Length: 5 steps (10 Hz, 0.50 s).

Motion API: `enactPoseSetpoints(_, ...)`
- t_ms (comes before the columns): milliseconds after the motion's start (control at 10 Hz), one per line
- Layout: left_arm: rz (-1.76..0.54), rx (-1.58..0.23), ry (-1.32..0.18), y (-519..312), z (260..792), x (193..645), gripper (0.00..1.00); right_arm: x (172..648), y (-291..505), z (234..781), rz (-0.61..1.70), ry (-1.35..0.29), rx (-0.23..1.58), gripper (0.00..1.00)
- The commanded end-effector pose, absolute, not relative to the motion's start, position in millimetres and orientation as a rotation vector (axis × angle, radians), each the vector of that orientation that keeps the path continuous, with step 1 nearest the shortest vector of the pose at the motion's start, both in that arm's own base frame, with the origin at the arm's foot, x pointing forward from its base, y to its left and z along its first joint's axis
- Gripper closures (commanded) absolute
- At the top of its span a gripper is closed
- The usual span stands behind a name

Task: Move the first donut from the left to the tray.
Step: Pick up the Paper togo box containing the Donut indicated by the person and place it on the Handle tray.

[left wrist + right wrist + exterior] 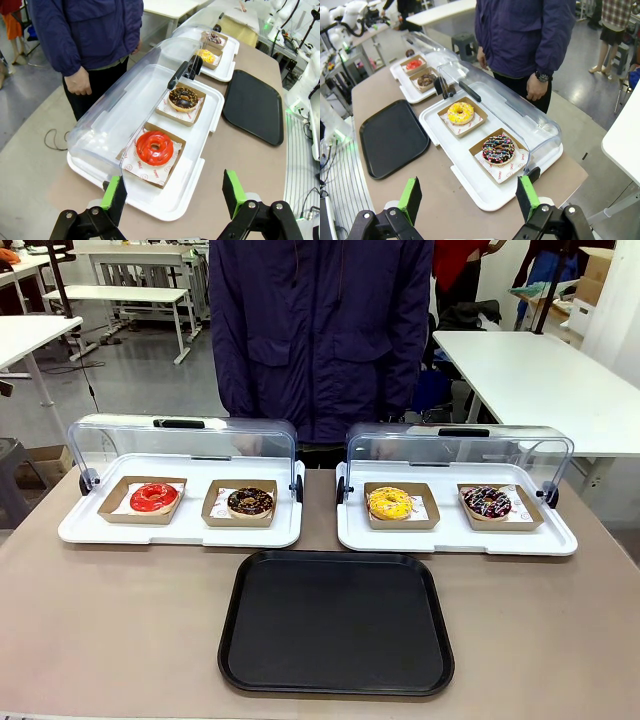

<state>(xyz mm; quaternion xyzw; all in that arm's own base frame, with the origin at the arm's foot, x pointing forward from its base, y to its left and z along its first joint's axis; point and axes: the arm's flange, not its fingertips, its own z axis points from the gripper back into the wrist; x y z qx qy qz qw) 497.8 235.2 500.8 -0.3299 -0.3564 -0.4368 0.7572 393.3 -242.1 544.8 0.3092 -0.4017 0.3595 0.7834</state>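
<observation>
Nearest me, the left gripper (175, 192) hangs at the table's edge with its jaws spread wide and nothing between them. The right gripper (469, 195) is just as splayed and empty. Next out lies the tray (335, 625), black and bare. Beyond it, on the left white tray (180, 532), sits the donut (154, 497), with the clear lid (180, 435) swung back behind it. I'd have the left arm come down from the front and pinch the cardboard holder (112, 505) rather than the sticky glaze, keeping off the chocolate donut (250, 502) beside it. The donut is glossy red with a small hole. A person (320, 330) stands behind.
</observation>
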Motion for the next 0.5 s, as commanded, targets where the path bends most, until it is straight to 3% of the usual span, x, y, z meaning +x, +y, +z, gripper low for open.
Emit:
enactPoseSetpoints(0, -0.956, -0.719, -0.774, 234.4, 501.9, 497.3, 0.00, 394.3, -242.5, 545.7, 0.790, -0.892, 0.671, 0.00)
enactPoseSetpoints(400, -0.956, -0.719, -0.774, 234.4, 501.9, 497.3, 0.00, 394.3, -242.5, 545.7, 0.790, -0.892, 0.671, 0.00)
